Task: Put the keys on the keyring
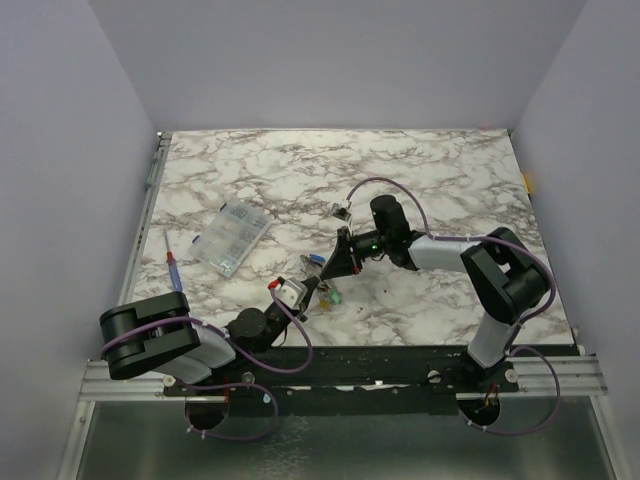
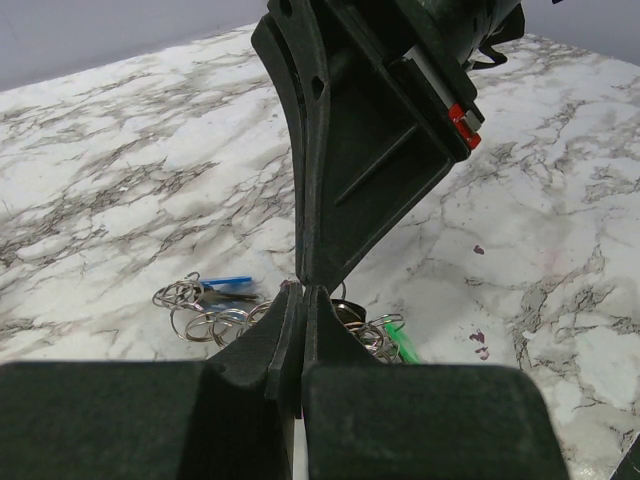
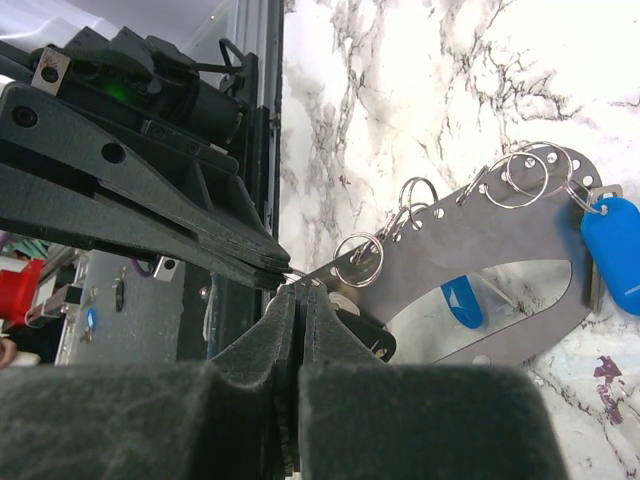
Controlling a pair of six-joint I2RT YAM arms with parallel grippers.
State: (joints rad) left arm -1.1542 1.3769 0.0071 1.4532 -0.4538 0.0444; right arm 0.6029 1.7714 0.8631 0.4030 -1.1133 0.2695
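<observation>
The keyring (image 3: 480, 230) is a flat grey oval loop with holes along its rim that carry several split rings. It is held above the table. A blue-headed key (image 3: 612, 250) hangs at its far end, and a second blue key (image 3: 462, 303) shows through its opening. My right gripper (image 3: 300, 292) is shut on the loop's near end. My left gripper (image 2: 303, 292) is shut and meets it tip to tip, and seems to pinch the same end. The left wrist view shows split rings (image 2: 195, 310), a blue key (image 2: 225, 282) and a green key (image 2: 402, 342). In the top view both grippers, left (image 1: 316, 285) and right (image 1: 327, 274), meet above the green key (image 1: 333, 297).
A clear compartment box (image 1: 232, 238) lies at the left, with a red-and-blue pen-like tool (image 1: 173, 268) beside it. A small dark clip (image 3: 365, 340) sits under the keyring's near end. Small purple stains (image 2: 478, 345) mark the marble. The metal rail runs along the table's near edge.
</observation>
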